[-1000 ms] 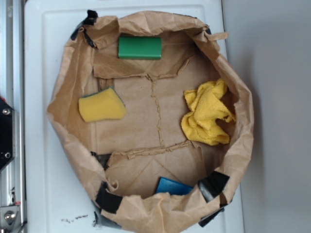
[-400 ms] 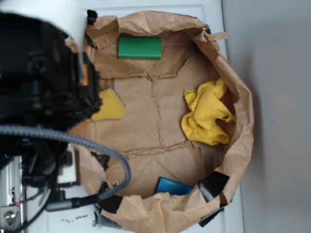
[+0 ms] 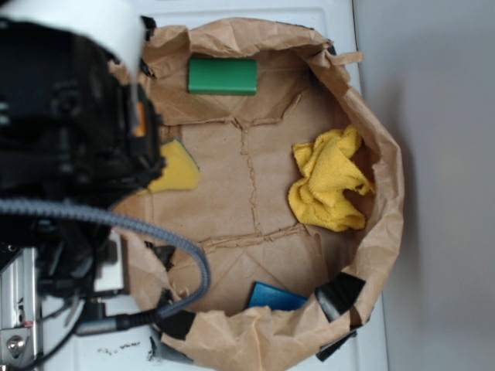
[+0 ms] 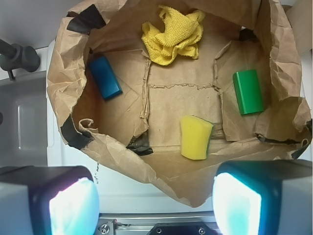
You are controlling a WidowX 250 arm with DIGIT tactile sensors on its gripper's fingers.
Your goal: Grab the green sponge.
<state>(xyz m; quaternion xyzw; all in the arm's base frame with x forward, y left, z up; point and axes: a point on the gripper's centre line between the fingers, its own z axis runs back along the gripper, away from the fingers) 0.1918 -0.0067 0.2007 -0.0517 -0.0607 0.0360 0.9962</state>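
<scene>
My gripper [image 4: 155,200] is hanging with its jaws spread wide, the two pale, glowing fingertips [image 4: 73,206] sitting at the bottom corners of my wrist view with nothing between them but the near edge of a brown paper bag [image 4: 171,183]. The bag is rolled down into a crumpled, shallow basin, its walls creased and soft, its flat bottom marked by glued seams, with patches of black tape [image 4: 76,134] on the rim.

The green sponge [image 4: 196,137] is lying on the bag floor just ahead of me, slightly right of centre. It is a rounded, porous yellow slab with a thin green scouring layer showing along its right edge in my wrist view. From the exterior view my black arm [image 3: 66,131] is covering most of it [image 3: 178,166], so only a yellow wedge with a green strip at the top is peeking out.

Further right in my wrist view, a smooth, hard-looking green block [image 4: 248,91] is resting against the bag wall. A blue block [image 4: 105,77] of similar rectangular shape is lying on the left side, tilted against the paper. At the far end, a fluffy yellow cloth [image 4: 172,34] is sitting bunched in loose folds. The bag is standing on a white surface [image 4: 29,127]. A grey braided cable [image 3: 147,232] is curving from my arm across the bag's edge.
</scene>
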